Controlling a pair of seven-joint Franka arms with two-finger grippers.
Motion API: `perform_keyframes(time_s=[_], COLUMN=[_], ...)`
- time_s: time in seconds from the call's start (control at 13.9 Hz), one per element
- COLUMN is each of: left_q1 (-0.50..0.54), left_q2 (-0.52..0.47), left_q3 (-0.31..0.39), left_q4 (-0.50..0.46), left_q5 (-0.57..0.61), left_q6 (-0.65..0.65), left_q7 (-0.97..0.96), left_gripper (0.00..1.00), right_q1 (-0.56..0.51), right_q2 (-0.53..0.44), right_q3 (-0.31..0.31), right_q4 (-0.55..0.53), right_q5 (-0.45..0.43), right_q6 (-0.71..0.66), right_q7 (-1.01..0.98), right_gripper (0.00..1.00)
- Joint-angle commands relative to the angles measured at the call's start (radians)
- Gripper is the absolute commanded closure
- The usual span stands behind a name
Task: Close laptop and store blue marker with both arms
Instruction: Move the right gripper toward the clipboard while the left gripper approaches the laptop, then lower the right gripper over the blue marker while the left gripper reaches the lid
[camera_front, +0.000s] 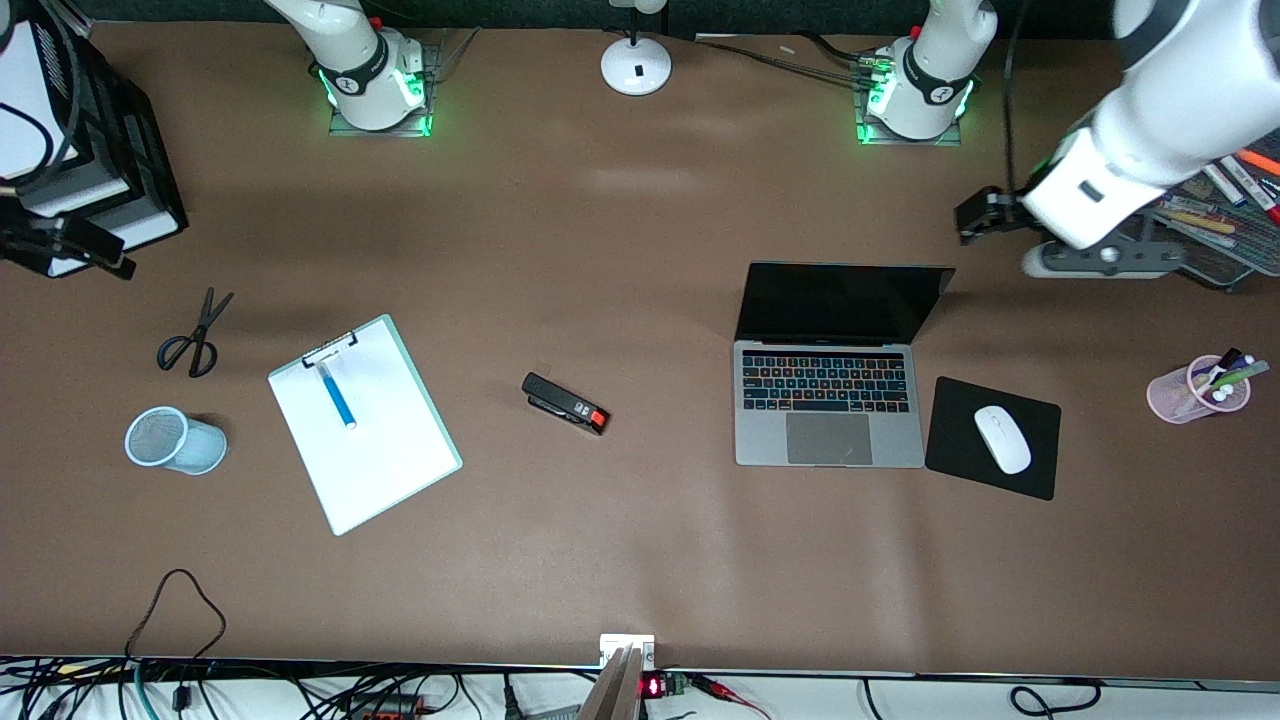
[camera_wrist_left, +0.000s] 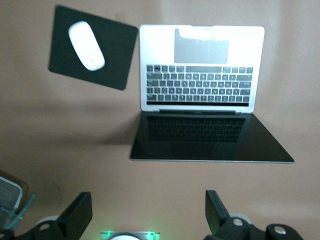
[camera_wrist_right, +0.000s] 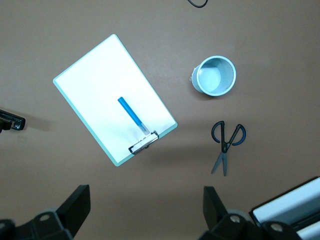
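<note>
Though slim, bright-blue marker (camera_front: 337, 396)

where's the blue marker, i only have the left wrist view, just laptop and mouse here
Observer: The blue marker lies on the clipboard, toward the right arm's end of the table.
Operator: anything to store it in over there
Observer: A pale blue mesh cup stands upright beside the clipboard, farther toward the right arm's end of the table.
Operator: is the right gripper on the marker
Observer: No. The right gripper hangs open high over that area, holding nothing.
Operator: and mine
Observer: The left gripper is open and empty, up in the air by the laptop, whose lid stands open.
</note>
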Motion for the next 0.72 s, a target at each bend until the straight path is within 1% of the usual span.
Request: perform_keyframes(time_s=[0.0,0.22,0.36,0.65], left_q1=[0.006,0.009,0.009,0.009], left_q2=[-0.013,-0.023,-0.022,-0.029], left_q3=[-0.059,-0.122,-0.166,-0.191], left_q4=[-0.092,-0.227,-0.273,-0.347], left_q5=[-0.02,-0.02,-0.02,-0.019], left_q6=[0.057,0.192,0.211,0.212], left_q7=[-0.079,-0.122,-0.185,-0.196], left_gripper=[0.0,0.0,0.0,0.0], right_q1=[0.007,0.034,0.036,0.034], right_q2=[0.032,0.098,0.141,0.219], right_q3=[0.003,0.002,0.002,0.002], right_q4=[0.003,0.003,0.003,0.003], right_q5=[0.009,0.021,0.021,0.02], right_q6=[0.013,0.058,0.075,0.134], right_q7=[-0.001,0.001,-0.001,-0.004], right_gripper=[0.0,0.0,0.0,0.0])
